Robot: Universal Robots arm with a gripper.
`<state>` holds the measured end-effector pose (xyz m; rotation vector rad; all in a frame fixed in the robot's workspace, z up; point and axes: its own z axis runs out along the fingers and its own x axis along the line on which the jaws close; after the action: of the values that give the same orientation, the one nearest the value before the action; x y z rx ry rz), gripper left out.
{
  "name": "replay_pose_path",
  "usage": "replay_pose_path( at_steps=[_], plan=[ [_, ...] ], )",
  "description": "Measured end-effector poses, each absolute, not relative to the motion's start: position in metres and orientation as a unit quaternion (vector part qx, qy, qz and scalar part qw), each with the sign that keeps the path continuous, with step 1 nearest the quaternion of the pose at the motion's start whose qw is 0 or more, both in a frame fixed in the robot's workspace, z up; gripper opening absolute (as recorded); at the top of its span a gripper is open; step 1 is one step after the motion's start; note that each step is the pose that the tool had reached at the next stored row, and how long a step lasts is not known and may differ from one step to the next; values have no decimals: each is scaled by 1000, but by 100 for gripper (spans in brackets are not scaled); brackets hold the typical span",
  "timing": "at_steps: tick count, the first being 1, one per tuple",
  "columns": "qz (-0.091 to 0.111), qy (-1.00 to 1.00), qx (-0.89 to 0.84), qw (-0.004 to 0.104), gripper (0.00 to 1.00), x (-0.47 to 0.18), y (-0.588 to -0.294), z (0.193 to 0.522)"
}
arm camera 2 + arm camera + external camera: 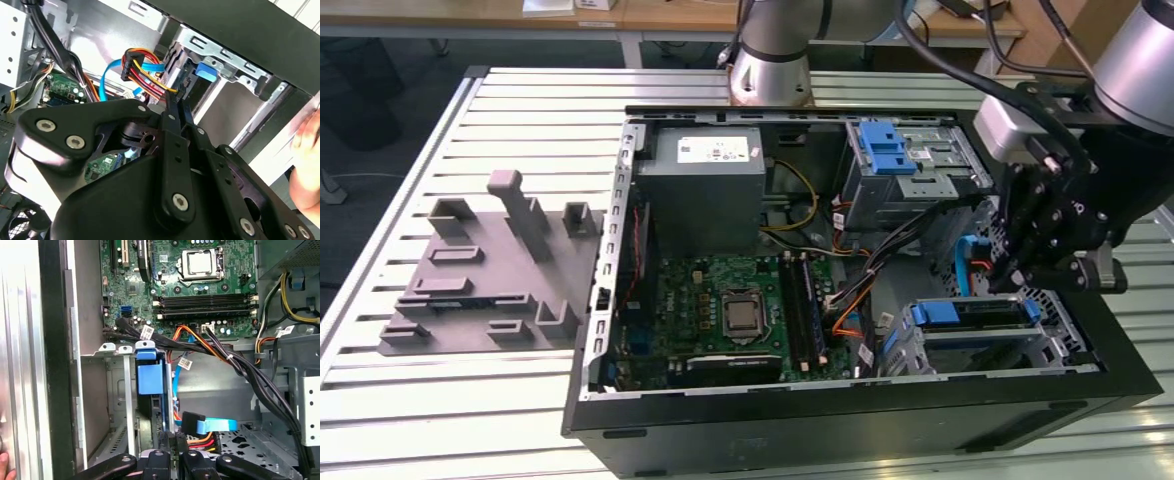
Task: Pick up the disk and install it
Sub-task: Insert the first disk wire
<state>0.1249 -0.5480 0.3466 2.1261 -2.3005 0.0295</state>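
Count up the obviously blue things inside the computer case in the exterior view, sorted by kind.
Blue latch on the upper drive cage: 1
Blue-fronted disk in the lower bay: 1
Blue flat cable: 1
Total: 3

An open black computer case [854,410] lies on a ribbed metal worktop [400,400], its green motherboard [734,310] exposed. The black gripper [1047,275] hangs inside near the case's right edge, above a blue-railed silver disk [974,315] seated in a bay. A grey moulded fixture [487,270] sits near the worktop's left edge.
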Motion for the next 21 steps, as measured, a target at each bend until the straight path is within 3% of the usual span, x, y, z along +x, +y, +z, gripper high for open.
replay_pose_path(
  at_steps=[10, 21],
  plan=[
    [3, -735, 678, 11, 16, 129, -549, 345],
    [2, -739, 673, 12, 16, 131, -555, 341]
  ],
)
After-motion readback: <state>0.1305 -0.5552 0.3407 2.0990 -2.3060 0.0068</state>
